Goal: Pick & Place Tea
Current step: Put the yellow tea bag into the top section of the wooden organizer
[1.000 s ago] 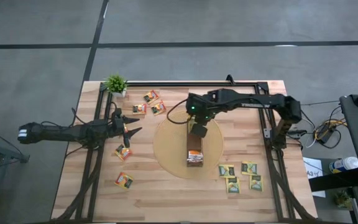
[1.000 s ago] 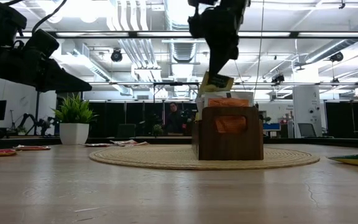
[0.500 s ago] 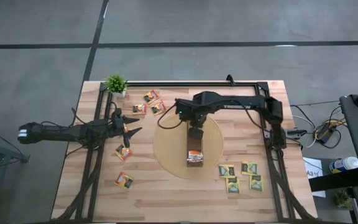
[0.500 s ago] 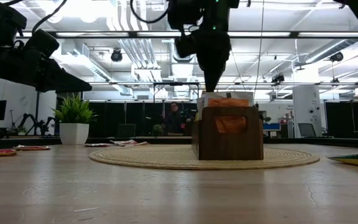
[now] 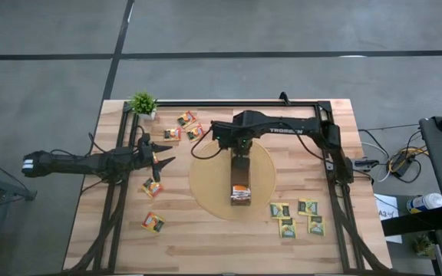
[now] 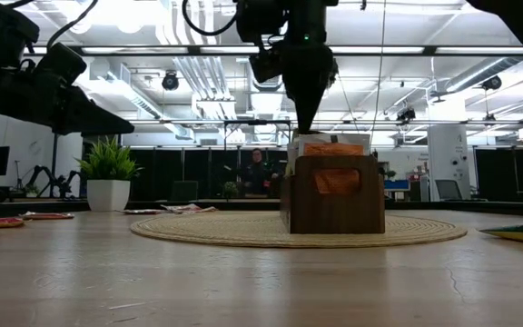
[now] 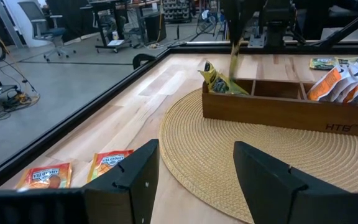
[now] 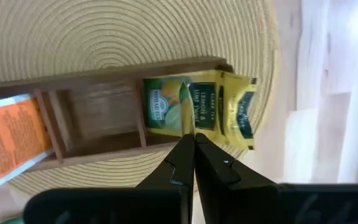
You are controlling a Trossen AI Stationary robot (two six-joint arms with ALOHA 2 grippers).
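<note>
The right gripper point(image 8: 194, 144), shut on the thin edge of a yellow-green tea sachet point(image 8: 194, 112), lowers it into the wooden box's point(image 8: 104, 127) end compartment; light, floppy paper, best pinched by an edge.

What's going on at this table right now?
The right gripper is shut on a green-and-yellow tea sachet and holds it over the end compartment of the wooden box, which sits on the round woven mat. Orange sachets already fill the box's other end. The left gripper hovers open near loose sachets on the table's left side.
</note>
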